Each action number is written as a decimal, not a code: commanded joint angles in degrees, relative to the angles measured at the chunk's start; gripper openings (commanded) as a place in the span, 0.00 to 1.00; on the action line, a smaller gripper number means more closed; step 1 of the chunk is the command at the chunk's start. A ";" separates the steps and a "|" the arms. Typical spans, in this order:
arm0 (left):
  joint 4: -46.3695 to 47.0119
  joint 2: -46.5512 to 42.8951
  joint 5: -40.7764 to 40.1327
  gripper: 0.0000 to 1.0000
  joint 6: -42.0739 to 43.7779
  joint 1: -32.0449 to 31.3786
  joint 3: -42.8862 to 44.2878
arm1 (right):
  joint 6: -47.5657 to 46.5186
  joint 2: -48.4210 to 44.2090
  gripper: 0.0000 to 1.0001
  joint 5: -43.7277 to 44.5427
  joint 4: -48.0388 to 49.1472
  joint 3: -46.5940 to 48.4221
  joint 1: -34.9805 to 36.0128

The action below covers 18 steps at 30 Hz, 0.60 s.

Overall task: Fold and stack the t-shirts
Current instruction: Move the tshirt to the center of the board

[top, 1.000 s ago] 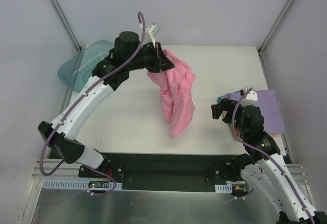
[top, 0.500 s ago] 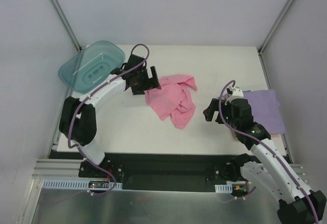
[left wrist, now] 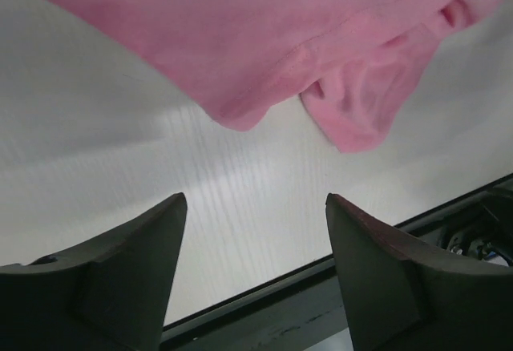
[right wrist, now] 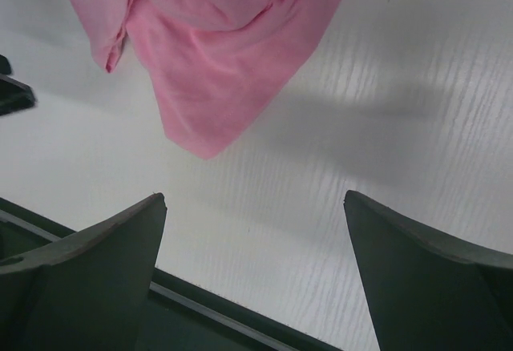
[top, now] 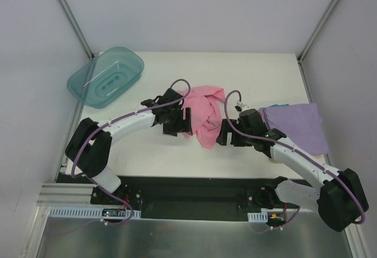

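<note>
Your left gripper [left wrist: 252, 207] and right gripper [right wrist: 252, 199] flank the crumpled pink t-shirt [top: 203, 111] on the worktop [top: 135, 146], both jaws spread wide, holding nothing.

White desk [top: 259, 69] seen from above, enclosed by plain pale grey walls: back wall [top: 194, 10], left wall [top: 26, 105], right wall [top: 356, 93]. Two slanted aluminium struts [top: 69, 15] set at far corners of desk. Near edge bordered by black mounting rail [top: 188, 196]; brushed metal plate [top: 177, 240] laid below it, struck by bright glare. Fine ribbed grain shown on desk surface in wrist views. Light even, shadows soft.
</note>
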 commanded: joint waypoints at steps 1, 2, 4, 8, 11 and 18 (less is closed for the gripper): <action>0.66 8.04 -0.15 0.66 0.45 -1.96 2.11 | 2.42 -0.97 0.97 3.08 -0.37 3.40 0.01; 0.75 9.20 -0.24 0.62 0.63 -2.48 3.77 | 2.24 -1.32 0.97 3.34 -0.64 3.32 0.10; 0.66 11.74 0.20 0.56 1.59 -3.01 5.27 | 2.24 -2.38 0.97 4.13 -1.25 3.14 0.10; 0.57 14.83 -1.21 0.54 1.86 -3.46 7.21 | 1.89 -3.87 0.97 7.30 -3.19 2.79 0.01; 0.66 17.03 -1.11 0.49 1.69 -3.72 7.56 | 1.89 -4.67 0.97 7.65 -3.19 2.35 0.01; 0.04 18.97 -7.53 0.24 -0.69 -5.65 8.62 | 2.06 -4.23 0.97 6.43 -2.58 1.65 0.10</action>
